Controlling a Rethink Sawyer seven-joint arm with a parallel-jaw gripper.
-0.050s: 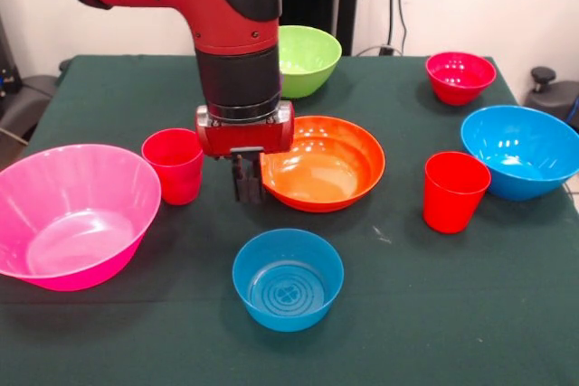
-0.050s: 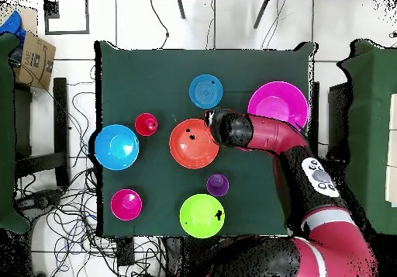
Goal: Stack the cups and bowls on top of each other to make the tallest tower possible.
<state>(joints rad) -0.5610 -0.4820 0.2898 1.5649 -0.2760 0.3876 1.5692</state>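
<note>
My gripper [image 1: 246, 183] hangs low at the left rim of the orange bowl [image 1: 330, 169], between it and a red cup [image 1: 174, 164]. From above, the gripper [image 2: 211, 123] sits at the edge of the orange bowl [image 2: 192, 143]. A small blue bowl [image 1: 288, 279] stands in front of it, and a second red cup [image 1: 455, 192] is right of the orange bowl. The large pink bowl [image 1: 72, 214], large blue bowl [image 1: 523, 151], lime green bowl [image 1: 309, 59] and small red-magenta bowl [image 1: 460, 76] each stand alone. The purple cup [image 2: 217, 185] shows only from above. No tower shows.
All pieces rest upright on the dark green tablecloth [image 1: 434, 314]. The arm [image 2: 271, 138] crosses the table from the pink bowl's [image 2: 277, 105] side. Cables and a cardboard box [image 2: 35, 57] lie on the floor beyond the table's edges.
</note>
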